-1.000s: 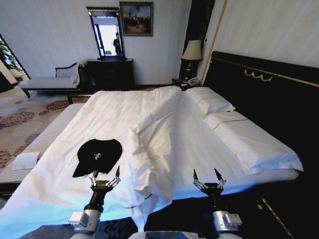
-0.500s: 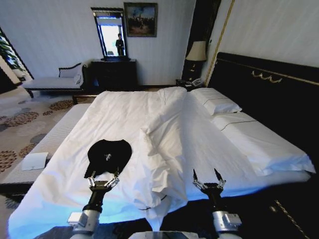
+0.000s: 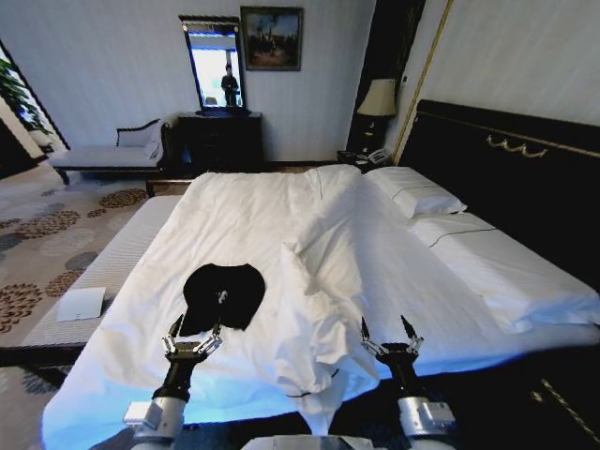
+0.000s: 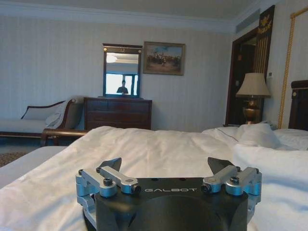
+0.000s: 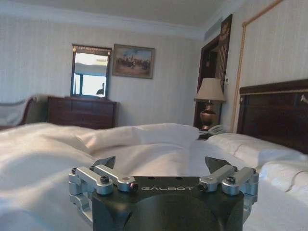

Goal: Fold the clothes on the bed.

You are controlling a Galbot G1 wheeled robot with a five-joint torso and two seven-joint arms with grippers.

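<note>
The clothes are one black T-shirt (image 3: 223, 295), bunched in a rounded heap on the near left part of the bed (image 3: 244, 211), with a small white mark showing on it. My left gripper (image 3: 194, 330) hangs open just at the shirt's near edge, above the white duvet, with nothing between its fingers. My right gripper (image 3: 384, 325) is open too, over the bed's near right edge, well away from the shirt. In the left wrist view the left gripper (image 4: 165, 163) faces across the white duvet (image 4: 159, 149). The right gripper (image 5: 160, 162) stands open in the right wrist view.
A rumpled duvet ridge (image 3: 314, 281) runs down the bed's middle. Pillows (image 3: 417, 192) lie by the dark headboard (image 3: 506, 178). A grey bench (image 3: 103, 267) carrying a white card (image 3: 80, 303) flanks the bed's left side. A dresser with mirror (image 3: 220, 141), a chaise (image 3: 108, 155) and a lamp (image 3: 380, 98) stand at the far wall.
The whole view has shifted, so the camera has moved; the bed and shirt now sit lower and further right in the picture, with the shirt closer to my left gripper. Both grippers stay open.
</note>
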